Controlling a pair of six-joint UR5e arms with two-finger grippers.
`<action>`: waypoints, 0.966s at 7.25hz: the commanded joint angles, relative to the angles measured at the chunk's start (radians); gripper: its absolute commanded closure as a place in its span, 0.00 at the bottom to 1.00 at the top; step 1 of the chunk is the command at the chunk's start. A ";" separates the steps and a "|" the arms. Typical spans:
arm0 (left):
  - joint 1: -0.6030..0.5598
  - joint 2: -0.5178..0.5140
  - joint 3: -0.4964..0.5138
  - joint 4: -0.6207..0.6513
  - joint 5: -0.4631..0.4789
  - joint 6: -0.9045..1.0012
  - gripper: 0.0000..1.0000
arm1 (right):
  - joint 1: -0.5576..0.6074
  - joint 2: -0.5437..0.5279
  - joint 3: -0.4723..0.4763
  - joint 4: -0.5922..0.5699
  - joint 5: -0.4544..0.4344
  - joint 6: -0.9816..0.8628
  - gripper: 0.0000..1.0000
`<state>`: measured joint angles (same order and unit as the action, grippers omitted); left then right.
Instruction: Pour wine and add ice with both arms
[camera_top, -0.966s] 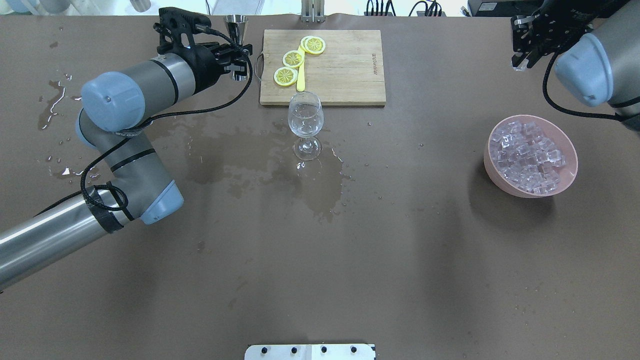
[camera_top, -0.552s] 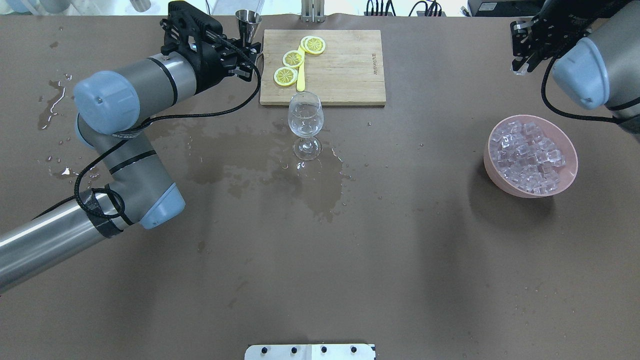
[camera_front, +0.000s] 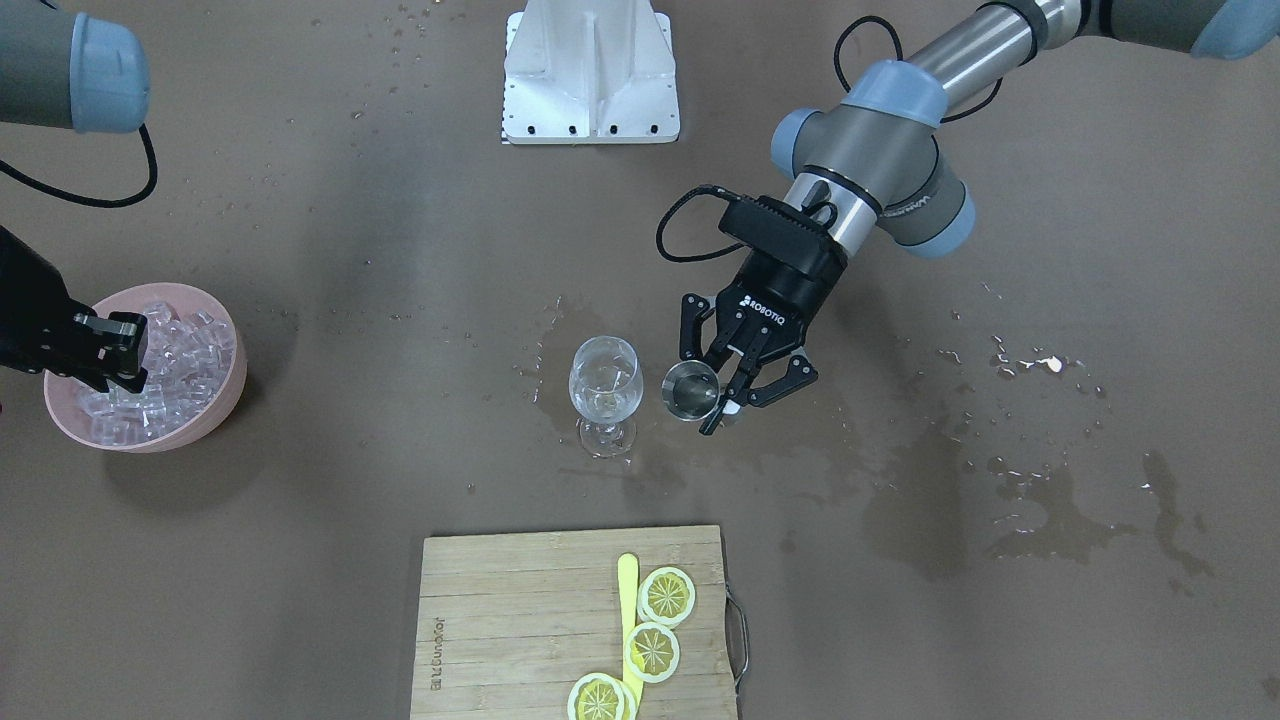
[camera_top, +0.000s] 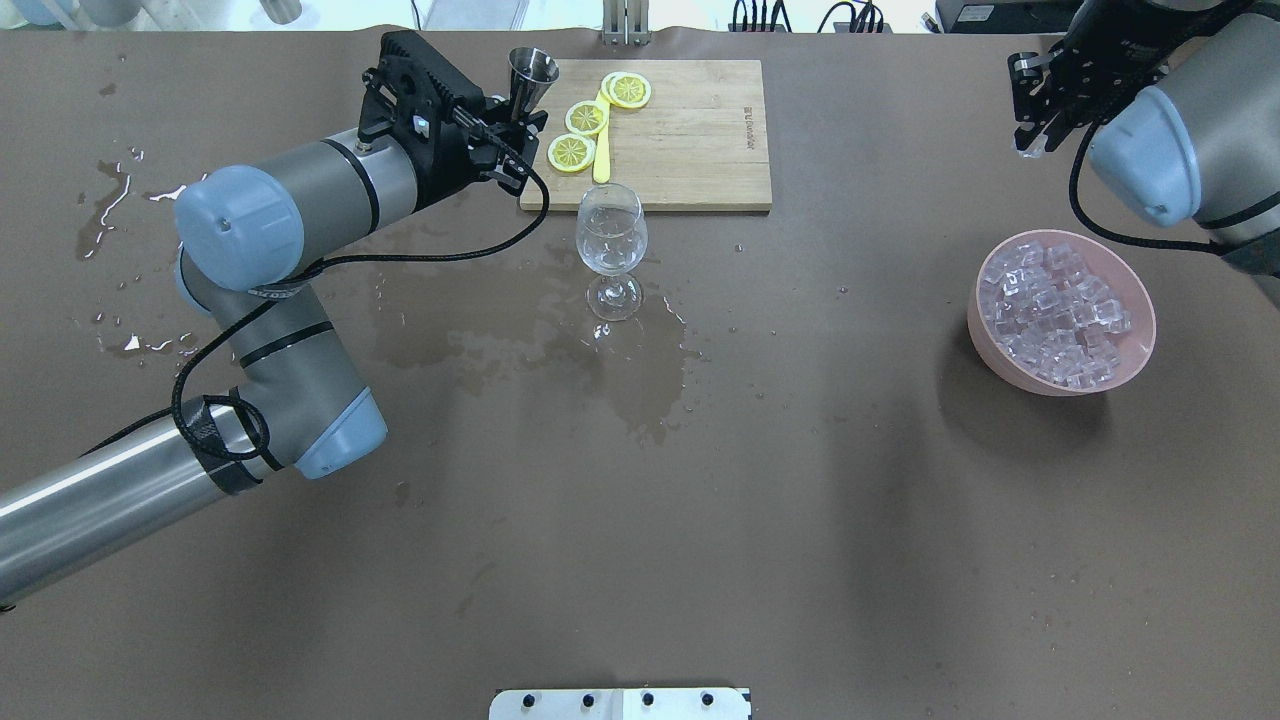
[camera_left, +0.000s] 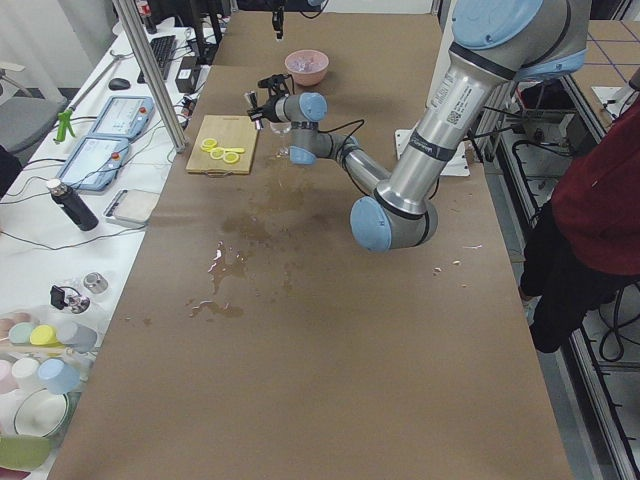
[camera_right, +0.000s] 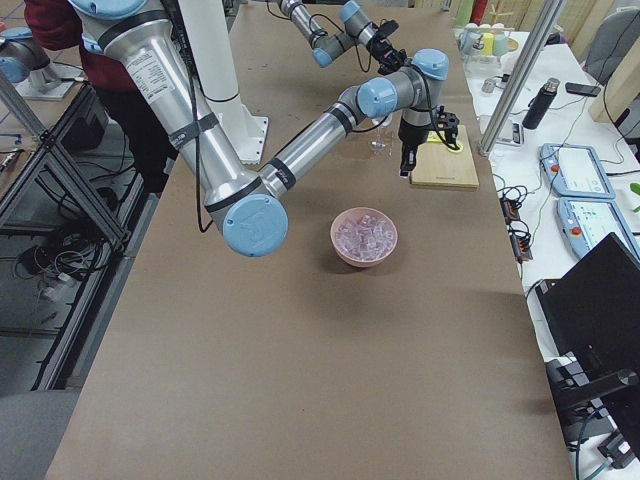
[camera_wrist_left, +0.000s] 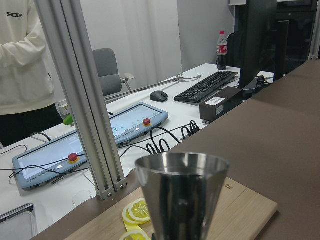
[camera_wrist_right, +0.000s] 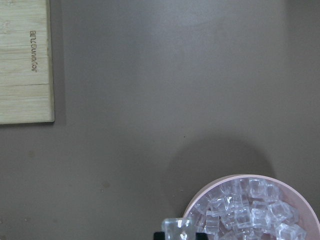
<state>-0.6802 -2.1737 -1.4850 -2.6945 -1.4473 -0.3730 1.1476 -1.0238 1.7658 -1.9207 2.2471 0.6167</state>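
Wine in clear stemmed glass risks toppling: left fingers clamp steel cone jigger just beside it; right fingers pinch clear ice cube.

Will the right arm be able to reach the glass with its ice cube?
Probably yes. Only bare table lies between the right gripper, holding a cube, and the glass. The left gripper with its jigger sits on the glass's other side.

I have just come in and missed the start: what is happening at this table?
The left hand holds a steel jigger tilted beside the wine glass, which seems to hold a little clear liquid. The right hand grips one ice cube, raised near the pink bowl of ice. No ice is in the glass yet. Wet patches mark the table.
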 joint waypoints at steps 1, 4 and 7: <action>0.004 -0.006 0.002 0.007 0.005 0.089 1.00 | -0.002 0.002 -0.011 0.000 -0.011 0.000 0.74; 0.027 0.002 0.008 0.010 0.051 0.219 1.00 | -0.002 0.014 -0.039 -0.001 -0.014 0.000 0.74; 0.057 0.002 0.014 0.012 0.096 0.289 1.00 | -0.005 0.017 -0.046 -0.001 0.000 0.011 0.74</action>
<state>-0.6285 -2.1723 -1.4750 -2.6834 -1.3605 -0.1092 1.1440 -1.0078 1.7225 -1.9210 2.2404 0.6215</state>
